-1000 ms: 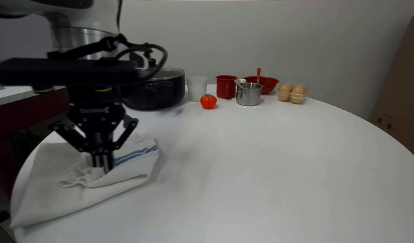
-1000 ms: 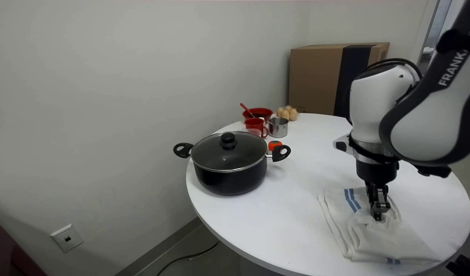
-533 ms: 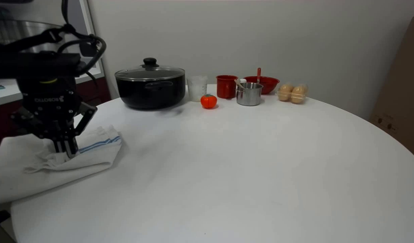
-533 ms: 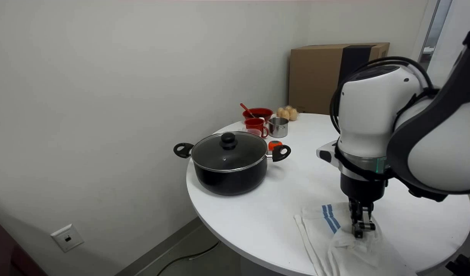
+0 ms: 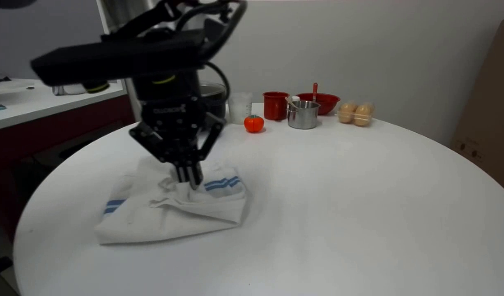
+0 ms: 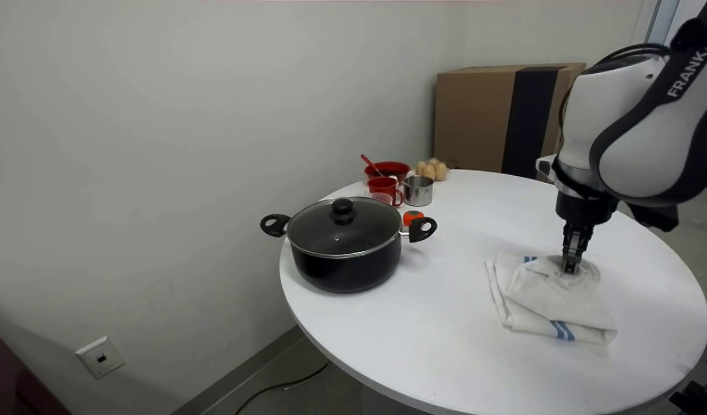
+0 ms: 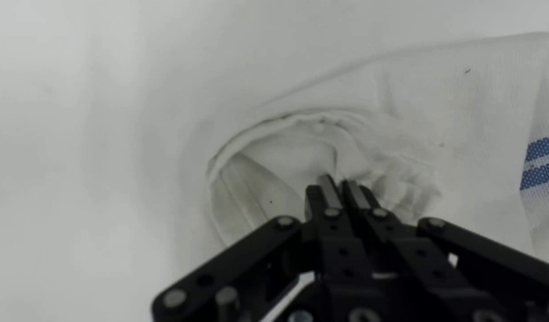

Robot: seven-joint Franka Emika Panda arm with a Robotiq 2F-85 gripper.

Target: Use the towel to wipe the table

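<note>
Far left in an exterior view was the rim of the table point(image 5: 54, 213). A stroke that way had to stop short, or cloth would likely have hung over the edge.

Next, the towel point(image 5: 169, 222): on the table's left part, folded in layers, mostly flat, blue stripes left and right, bunched up at the gripper point(image 5: 189, 181). Gripper was narrow, pinching a gathered bit of towel. Wrist view agreed: fingers point(image 7: 331, 194) near together, ends sunk in folds. Depth of bite: couldn't tell.

My read of the step: wiping. Doing it well meant level strokes, steady light press, tips low enough to load the cloth without grinding the table. Pinch sat right of the towel's middle, so a rightward stroke should have trailed the cloth flat; a leftward one risked rucking it under. Wider contact patch beat a tight bunch.

Behind the gripper, the lidded pot point(image 6: 344, 274): worth a wide berth. Then plastic cup point(image 5: 240, 107), tomato point(image 5: 254, 123), red mug point(image 5: 275, 106), metal cup point(image 5: 303, 117), red bowl point(image 5: 329, 105) and eggs point(image 5: 362, 114), all along the back. Tomato sat forward of its neighbours and looked easy to knock rolling, so strokes wanted to end well short of it. Far right of the table lay well apart from the towel; full coverage called for overlapping passes there, on a firm pinch.
</note>
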